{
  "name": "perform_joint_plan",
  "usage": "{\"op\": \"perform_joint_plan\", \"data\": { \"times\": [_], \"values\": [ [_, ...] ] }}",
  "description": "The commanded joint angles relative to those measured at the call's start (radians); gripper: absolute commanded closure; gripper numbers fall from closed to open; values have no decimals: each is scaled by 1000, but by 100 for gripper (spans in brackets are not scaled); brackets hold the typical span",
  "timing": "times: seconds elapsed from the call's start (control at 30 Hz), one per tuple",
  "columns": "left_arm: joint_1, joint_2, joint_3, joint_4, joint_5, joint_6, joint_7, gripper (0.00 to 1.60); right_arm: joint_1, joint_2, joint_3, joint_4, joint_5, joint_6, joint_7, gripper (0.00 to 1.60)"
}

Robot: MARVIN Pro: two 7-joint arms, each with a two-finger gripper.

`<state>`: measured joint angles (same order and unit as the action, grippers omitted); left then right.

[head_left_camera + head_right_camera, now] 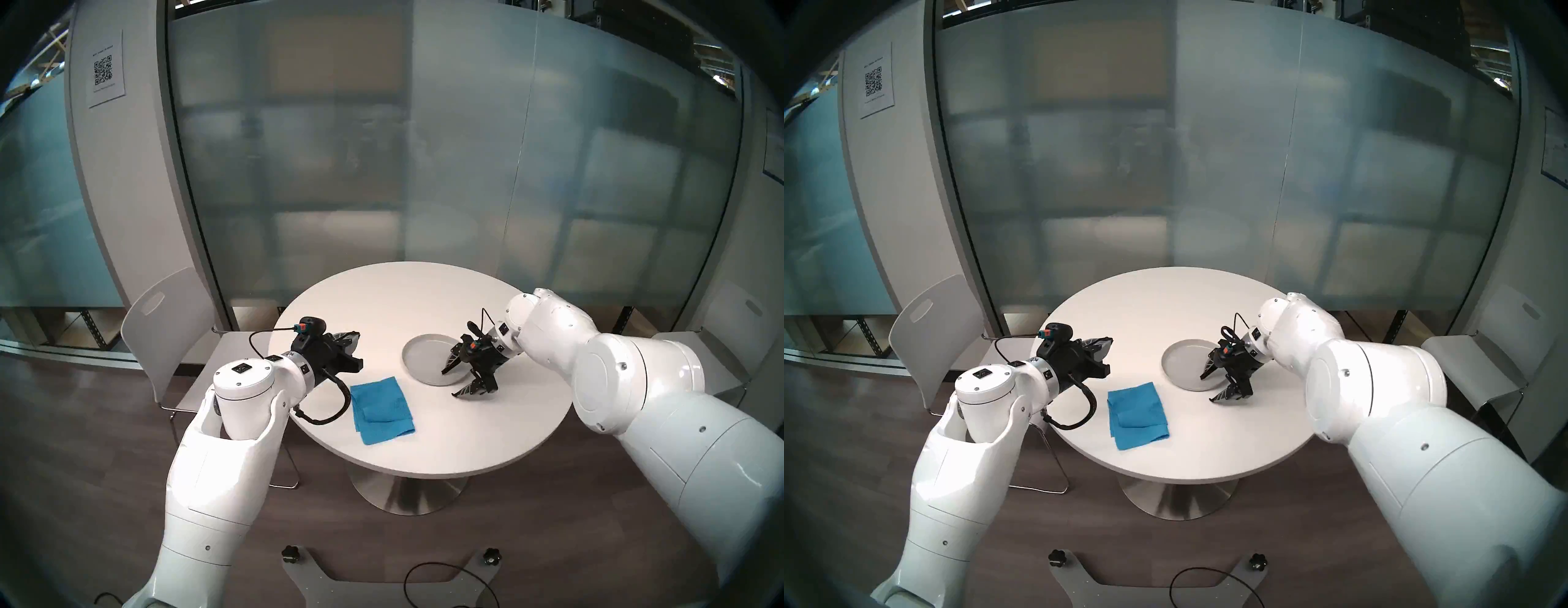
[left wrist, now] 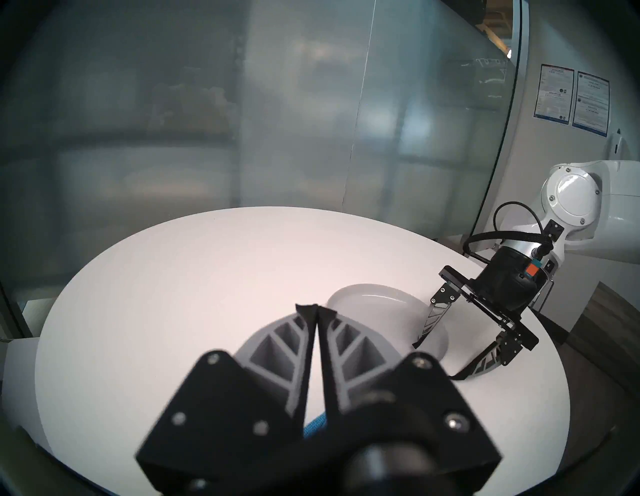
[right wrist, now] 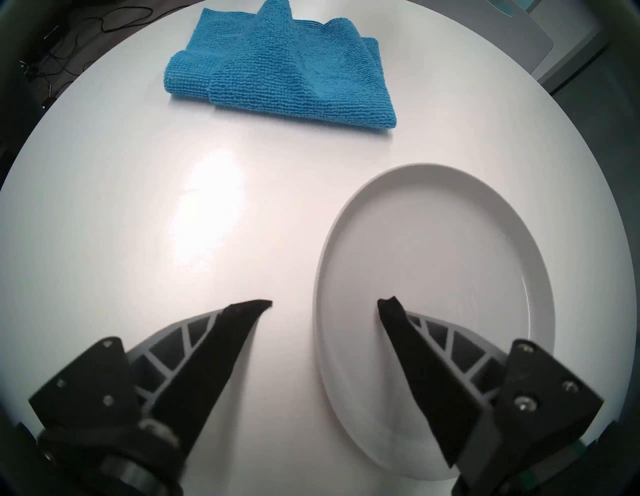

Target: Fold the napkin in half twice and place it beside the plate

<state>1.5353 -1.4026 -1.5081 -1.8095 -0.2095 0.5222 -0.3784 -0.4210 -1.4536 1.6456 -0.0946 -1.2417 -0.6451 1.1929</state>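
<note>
Blue terry napkin (image 1: 382,409) lies folded on my round white desk (image 1: 424,305), near its front edge, apart from the light-grey plate (image 1: 420,354). My left pincer (image 1: 354,349) hovers just behind the napkin, fingers pressed together, holding nothing. My right pincer (image 1: 456,382) gapes wide, one finger over the plate, the other beside its rim.

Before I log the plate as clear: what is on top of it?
Nothing rests on the plate; its visible surface is bare. The open right gripper hovers astride its rim, one finger hiding a strip. The napkin lies apart on the table.
</note>
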Motion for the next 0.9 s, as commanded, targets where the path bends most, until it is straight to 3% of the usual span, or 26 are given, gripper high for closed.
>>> {"op": "perform_joint_plan", "data": {
  "times": [0.0, 0.37, 0.6, 0.73, 0.87],
  "values": [
    [-20, -1, -2, -10, -1, -5, -1, 110, 37, 13, 5, -5, 8, -9, 106, 33],
    [-27, -1, -1, -1, -1, -5, -1, 110, 142, 47, 59, -18, 51, -39, 51, 41],
    [-33, -5, 5, 4, -1, -5, -2, 109, 197, 85, 98, -5, 75, -47, 38, 29],
    [-36, -5, 8, 7, -1, -5, -2, 109, 202, 99, 121, -5, 88, -46, 49, 33],
    [-38, -6, 9, 9, -1, -5, -2, 109, 203, 110, 153, -5, 112, -40, 56, 21]
  ]
}}
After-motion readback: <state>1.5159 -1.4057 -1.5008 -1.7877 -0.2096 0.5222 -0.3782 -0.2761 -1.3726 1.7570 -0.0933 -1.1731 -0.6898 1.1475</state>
